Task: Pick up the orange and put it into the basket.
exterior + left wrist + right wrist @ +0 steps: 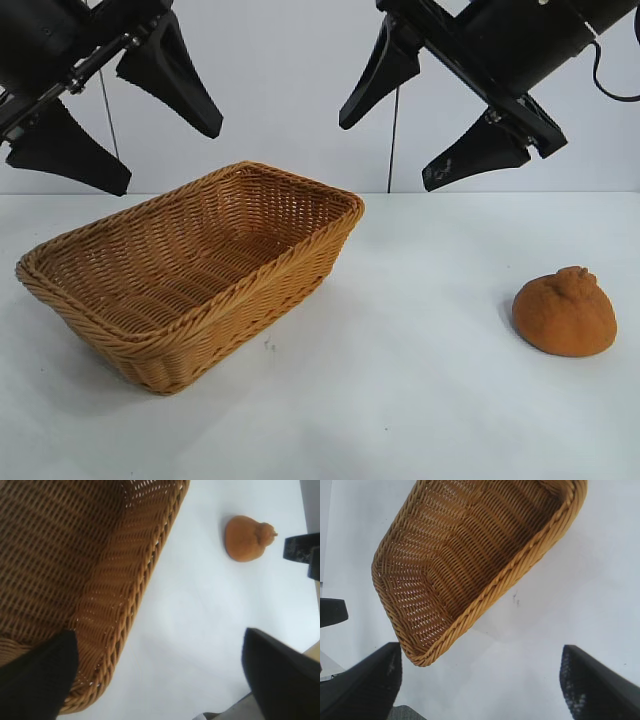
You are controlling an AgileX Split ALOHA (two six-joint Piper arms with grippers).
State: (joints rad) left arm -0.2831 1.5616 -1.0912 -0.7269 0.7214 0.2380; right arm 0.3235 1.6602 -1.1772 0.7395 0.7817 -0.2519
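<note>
Bright, even light floods the white table (420,400), no hard glare anywhere. Soft shadows pool under the basket (190,290) and just left of the orange (565,313), hinting at diffuse overhead lighting. In both wrist views the near black fingers (35,680) loom blurred, and the weave there looks slightly soft; the exterior view stays crisp.
</note>
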